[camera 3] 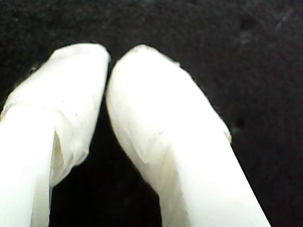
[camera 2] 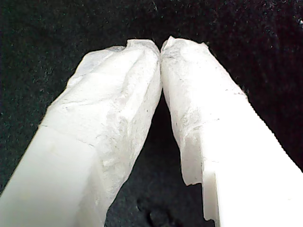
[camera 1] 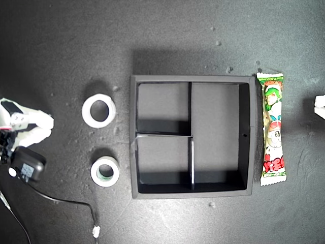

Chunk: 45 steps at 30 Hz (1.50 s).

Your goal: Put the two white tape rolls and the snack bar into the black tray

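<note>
Square matte black tray, all compartments bare, on dark tabletop. Wider white tape ring and smaller green-cored ring lie toward the exterior view's left; the green, white and red snack bar, likely light and crinkly, lies just beside the tray's opposite wall. Rings look stiff: pinch one wall. My first end effector and my second end effector: tips together, empty.

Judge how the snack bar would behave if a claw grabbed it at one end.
The snack bar is long, narrow and crimp-sealed, so it probably sags or pivots when held by an end. Its glossy wrapper looks slippery. Lying flat, it seems unlikely to roll.
</note>
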### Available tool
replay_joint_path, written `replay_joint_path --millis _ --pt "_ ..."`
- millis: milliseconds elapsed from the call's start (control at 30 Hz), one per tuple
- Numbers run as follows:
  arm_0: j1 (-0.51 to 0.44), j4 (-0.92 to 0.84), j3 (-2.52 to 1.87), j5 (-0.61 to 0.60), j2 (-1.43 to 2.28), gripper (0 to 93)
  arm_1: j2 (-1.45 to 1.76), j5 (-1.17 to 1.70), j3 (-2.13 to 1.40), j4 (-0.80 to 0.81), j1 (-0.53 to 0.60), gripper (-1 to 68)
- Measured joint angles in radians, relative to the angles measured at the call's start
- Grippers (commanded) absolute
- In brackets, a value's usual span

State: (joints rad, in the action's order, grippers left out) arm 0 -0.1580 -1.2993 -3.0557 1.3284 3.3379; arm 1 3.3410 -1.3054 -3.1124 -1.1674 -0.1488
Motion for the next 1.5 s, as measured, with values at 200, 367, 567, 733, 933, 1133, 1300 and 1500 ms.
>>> replay_joint_path --millis 200,367,567,733,933,1133,1300,1500 --pt "0.008 -0.054 -0.028 -0.015 0.000 5.9 0.002 0.147 0.000 -0.149 0.054 0.0" --pt "0.008 -0.054 -0.028 -0.018 0.000 5.9 0.012 0.172 0.000 -0.158 0.052 0.0" --pt "0.008 -0.054 -0.028 -0.018 0.000 5.9 0.012 0.172 0.000 -0.161 0.052 0.0" --pt "0.008 -0.054 -0.028 -0.018 0.000 5.9 0.012 0.172 0.000 -0.161 0.052 0.0" --pt "0.008 -0.054 -0.028 -0.018 0.000 5.9 0.012 0.172 0.000 -0.161 0.052 0.0" --pt "0.040 -0.054 -0.028 0.137 0.000 6.9 0.012 0.172 0.000 -0.161 0.052 0.0" --pt "0.074 -0.026 -0.028 0.153 0.000 27.1 0.012 0.138 0.000 -0.163 0.028 0.0" --pt "0.080 0.005 -0.028 0.295 0.000 38.4 0.012 0.129 0.000 -0.156 -0.029 0.0"
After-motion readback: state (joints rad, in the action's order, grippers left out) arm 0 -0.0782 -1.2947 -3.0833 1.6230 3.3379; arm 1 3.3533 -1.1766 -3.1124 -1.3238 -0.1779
